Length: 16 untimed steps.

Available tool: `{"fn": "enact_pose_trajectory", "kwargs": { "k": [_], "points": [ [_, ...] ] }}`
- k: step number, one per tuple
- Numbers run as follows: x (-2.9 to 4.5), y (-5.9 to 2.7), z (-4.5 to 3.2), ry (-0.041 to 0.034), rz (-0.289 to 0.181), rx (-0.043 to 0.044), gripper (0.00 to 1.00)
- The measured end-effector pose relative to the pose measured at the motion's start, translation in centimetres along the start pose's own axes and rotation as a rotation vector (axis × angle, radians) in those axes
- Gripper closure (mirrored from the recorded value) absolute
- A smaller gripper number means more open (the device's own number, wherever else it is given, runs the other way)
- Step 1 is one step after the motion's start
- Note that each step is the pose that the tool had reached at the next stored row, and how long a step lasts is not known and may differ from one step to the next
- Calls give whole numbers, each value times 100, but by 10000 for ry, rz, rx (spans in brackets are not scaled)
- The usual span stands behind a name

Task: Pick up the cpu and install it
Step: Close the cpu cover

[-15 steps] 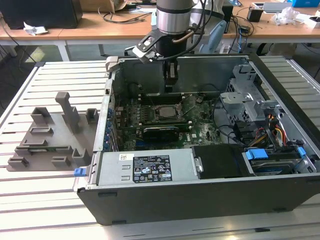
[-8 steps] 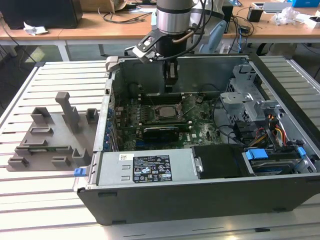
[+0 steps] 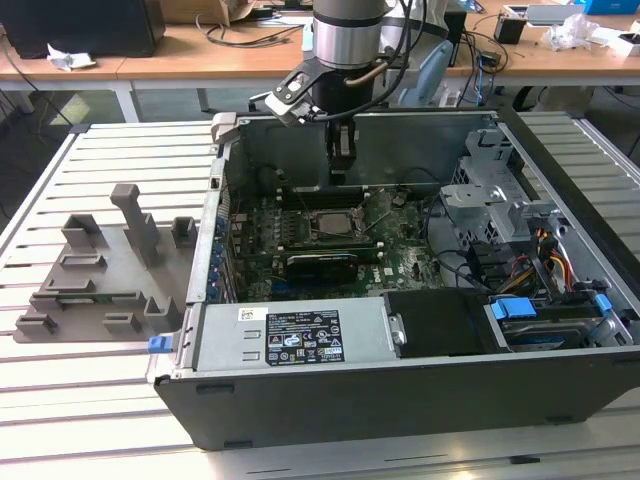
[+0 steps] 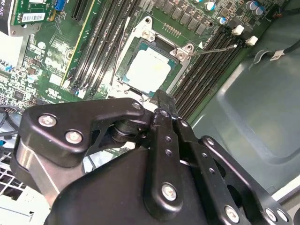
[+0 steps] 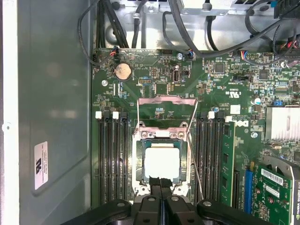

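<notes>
One cpu (image 5: pixel 161 164), and it's lying flat inside the socket frame (image 5: pixel 139 161) on the motherboard (image 5: pixel 140 70), with the load plate (image 5: pixel 166 99) hinged up off that frame. The gripper (image 5: pixel 161 180) hangs well above the frame's edge, its fingers pressed together on nothing. By my read that chip is light, stiff and slick on top but delicate underneath, so take it by the thin rim edges, never the face.

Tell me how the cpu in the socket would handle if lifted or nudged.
Probably stiff and light: the cpu is a thin flat plate. Its shiny metal top looks slippery. Seated inside the socket frame, it likely won't slide sideways.
</notes>
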<state>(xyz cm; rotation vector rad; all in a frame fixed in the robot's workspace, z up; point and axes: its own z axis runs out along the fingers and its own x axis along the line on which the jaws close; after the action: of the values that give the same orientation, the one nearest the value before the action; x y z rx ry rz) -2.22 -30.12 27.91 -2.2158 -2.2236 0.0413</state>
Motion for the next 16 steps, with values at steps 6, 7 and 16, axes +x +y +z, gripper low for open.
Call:
{"fn": "enact_pose_trajectory", "kwargs": {
  "k": [6, 7, 16],
  "points": [
    [-1, 172, -4, -1, 1, 0, 89],
    [-1, 277, -5, 0, 2, 0, 89],
    [15, 786, 34, -20, -2, 158, 89]
  ]
}}
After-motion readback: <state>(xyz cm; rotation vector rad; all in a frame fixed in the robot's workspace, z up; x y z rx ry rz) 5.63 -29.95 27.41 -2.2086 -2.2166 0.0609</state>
